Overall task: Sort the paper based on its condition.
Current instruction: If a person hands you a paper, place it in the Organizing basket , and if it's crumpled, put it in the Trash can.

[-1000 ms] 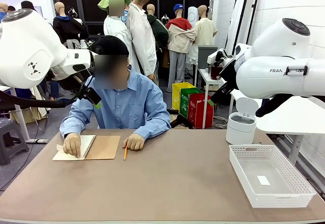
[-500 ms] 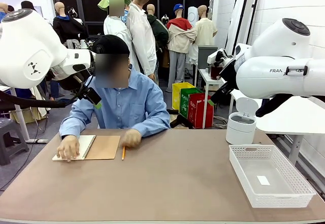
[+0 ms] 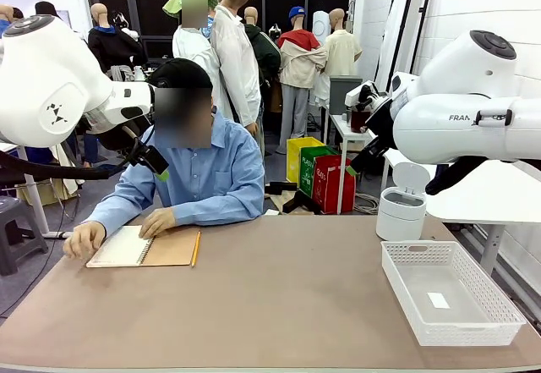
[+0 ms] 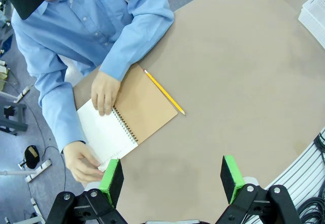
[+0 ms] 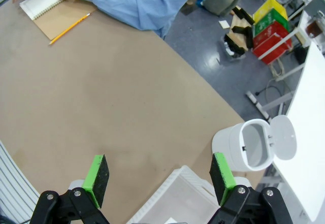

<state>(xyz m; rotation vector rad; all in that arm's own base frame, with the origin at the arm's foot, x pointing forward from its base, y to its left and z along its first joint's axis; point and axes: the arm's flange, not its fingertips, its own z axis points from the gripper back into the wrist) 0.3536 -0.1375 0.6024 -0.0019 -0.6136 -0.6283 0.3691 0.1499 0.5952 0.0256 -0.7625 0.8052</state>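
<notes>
Front view: person leaning over the worktop [image 3: 279,305], one hand [image 3: 83,239] gripping the page edge of the notebook [image 3: 144,246], probably readying to tear paper [image 4: 104,132] out. No loose sheet lying free. Left claw [image 4: 172,176] and right claw [image 5: 160,178] hanging wide apart, empty, waiting; basket [image 3: 401,293] and bin [image 3: 401,214] standing ready for sorting

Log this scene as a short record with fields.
notebook: open on table, person's side
person's hands: one on the page, other at its outer edge
pencil: beside notebook
basket: small white scrap inside
bin: lid open
left gripper: open, above table
right gripper: open, above table
</notes>
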